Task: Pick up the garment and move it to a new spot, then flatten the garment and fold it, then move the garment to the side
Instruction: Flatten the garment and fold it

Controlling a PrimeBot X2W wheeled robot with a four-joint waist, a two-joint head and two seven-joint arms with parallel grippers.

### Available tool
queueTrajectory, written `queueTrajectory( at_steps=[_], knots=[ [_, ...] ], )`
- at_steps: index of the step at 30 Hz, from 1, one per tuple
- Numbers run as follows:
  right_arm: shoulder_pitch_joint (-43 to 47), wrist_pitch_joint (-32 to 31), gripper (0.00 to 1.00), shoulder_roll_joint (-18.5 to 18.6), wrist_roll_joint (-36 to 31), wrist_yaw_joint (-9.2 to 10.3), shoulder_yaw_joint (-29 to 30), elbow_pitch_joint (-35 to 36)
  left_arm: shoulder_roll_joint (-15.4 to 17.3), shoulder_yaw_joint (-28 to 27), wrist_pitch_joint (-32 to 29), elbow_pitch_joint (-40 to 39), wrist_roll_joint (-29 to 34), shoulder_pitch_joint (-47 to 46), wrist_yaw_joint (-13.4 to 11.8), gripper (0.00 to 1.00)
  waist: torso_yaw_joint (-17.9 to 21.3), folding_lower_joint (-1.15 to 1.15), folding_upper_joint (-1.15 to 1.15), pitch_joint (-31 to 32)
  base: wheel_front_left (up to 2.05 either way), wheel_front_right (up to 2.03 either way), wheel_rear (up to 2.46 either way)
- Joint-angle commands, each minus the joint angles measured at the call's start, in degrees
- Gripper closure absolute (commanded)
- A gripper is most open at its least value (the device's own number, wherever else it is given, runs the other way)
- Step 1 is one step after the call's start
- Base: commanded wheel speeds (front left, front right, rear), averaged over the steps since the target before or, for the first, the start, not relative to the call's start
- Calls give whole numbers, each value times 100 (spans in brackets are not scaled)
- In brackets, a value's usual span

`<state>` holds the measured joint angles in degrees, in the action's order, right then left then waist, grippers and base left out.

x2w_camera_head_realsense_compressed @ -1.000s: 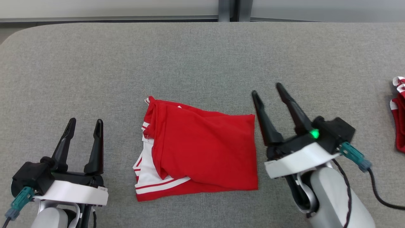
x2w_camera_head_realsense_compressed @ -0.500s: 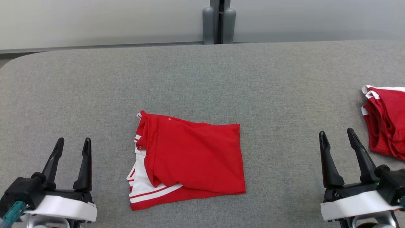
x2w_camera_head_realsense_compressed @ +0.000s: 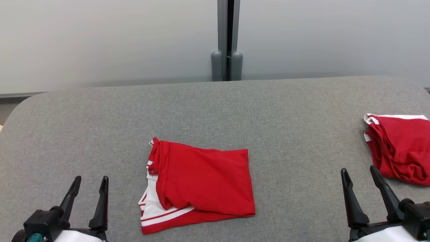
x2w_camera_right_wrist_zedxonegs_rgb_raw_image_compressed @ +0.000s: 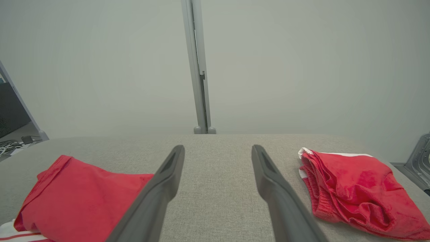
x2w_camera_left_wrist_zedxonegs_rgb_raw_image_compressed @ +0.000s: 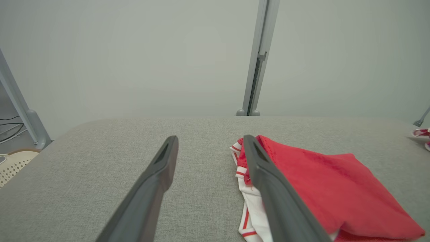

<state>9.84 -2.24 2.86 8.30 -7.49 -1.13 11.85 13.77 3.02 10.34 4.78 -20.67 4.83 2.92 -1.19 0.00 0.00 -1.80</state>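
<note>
- Fingers (x2w_camera_head_realsense_compressed: 100, 205) of my left gripper (x2w_camera_head_realsense_compressed: 91, 179) are spread wide with nothing between them. My right gripper (x2w_camera_head_realsense_compressed: 358, 171) is the same, splayed fully and empty.
- My landmark is the grey post (x2w_camera_head_realsense_compressed: 226, 64) behind the far edge of the table (x2w_camera_head_realsense_compressed: 268, 111).
- My left gripper sits well to the near left of the post and my right gripper well to the near right. Neither touches any cloth.
- The garment (x2w_camera_head_realsense_compressed: 205, 181) lies flat on the table on the near side of the post, a little to its left. It is a rough red rectangle, with a white striped edge poking out along the side away from the post's right.
- A second red garment (x2w_camera_head_realsense_compressed: 399, 151) lies bunched far to the right of the post, apart from my right gripper.
- I judge the fold to be done, since the layers are stacked, though not squared. What remains is moving the garment to the side.
- Next I would bring both grippers in toward the post's near side, one to each short edge of the garment.
- Each gripper should slide a lower finger under every layer, then pinch.
- I would then lift level and carry sideways together, so the fold does not slip open at the loose striped edge.
</note>
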Motion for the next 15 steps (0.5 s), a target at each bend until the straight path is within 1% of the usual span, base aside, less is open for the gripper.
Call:
queueTrajectory(
  at_steps=[1,6,15],
  knots=[
    [96,-50,0,12,7,1,21,47,9,17,-21,9,10,86,-48,0,-18,0,0,137,0,0,0],
    [241,-187,0,78,54,1,58,156,-3,51,-76,-6,0,189,-95,0,-46,0,0,283,0,0,0],
    [319,-296,0,109,108,1,112,246,15,101,-139,-20,-29,211,-147,0,-87,0,0,344,0,0,0]
  ],
)
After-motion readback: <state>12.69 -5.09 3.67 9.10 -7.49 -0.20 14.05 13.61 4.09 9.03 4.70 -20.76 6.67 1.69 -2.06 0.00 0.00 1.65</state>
